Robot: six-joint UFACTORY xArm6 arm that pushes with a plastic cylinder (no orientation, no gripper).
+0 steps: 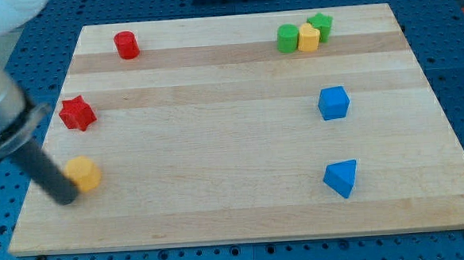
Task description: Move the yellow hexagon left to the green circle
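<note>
The yellow hexagon [83,172] lies on the wooden board at the view's left, below the red star [77,113]. My tip [64,195] sits just to its lower left, touching or nearly touching it. The green circle [288,38] stands at the view's top right, far from the hexagon, with a small yellow block [309,38] touching its right side and a green star [320,25] behind that.
A red cylinder [126,45] stands at the top left. A blue cube [334,103] and a blue triangular block [342,177] lie on the right side. The board's left edge [36,180] runs close by my tip.
</note>
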